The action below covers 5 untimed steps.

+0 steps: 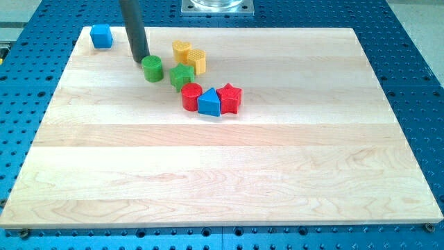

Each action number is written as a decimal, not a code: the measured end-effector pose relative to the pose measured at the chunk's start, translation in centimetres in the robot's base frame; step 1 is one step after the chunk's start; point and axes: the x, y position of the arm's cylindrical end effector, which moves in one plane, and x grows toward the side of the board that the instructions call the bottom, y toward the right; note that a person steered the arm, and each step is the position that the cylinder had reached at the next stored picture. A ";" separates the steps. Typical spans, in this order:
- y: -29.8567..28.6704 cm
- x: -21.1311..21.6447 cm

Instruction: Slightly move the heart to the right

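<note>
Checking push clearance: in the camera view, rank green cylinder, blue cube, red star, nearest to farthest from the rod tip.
From my tip:
1. Green cylinder, right beside the tip, toward the view's bottom right.
2. Blue cube, toward the view's top left corner of the board.
3. Red star, well off to the view's right, in the lower cluster.

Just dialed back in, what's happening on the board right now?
My tip sits at the upper left edge of the green cylinder, touching it or nearly so. The yellow heart, the block to be nudged right, lies further to the view's right, against a second yellow block. Below them cluster a green star, red cylinder, blue triangle and red star. A blue cube sits alone at the top left corner of the wooden board.
</note>
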 end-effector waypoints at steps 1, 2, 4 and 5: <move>6.3 -1.6; 9.7 -5.5; 4.2 -11.0; 7.4 -11.1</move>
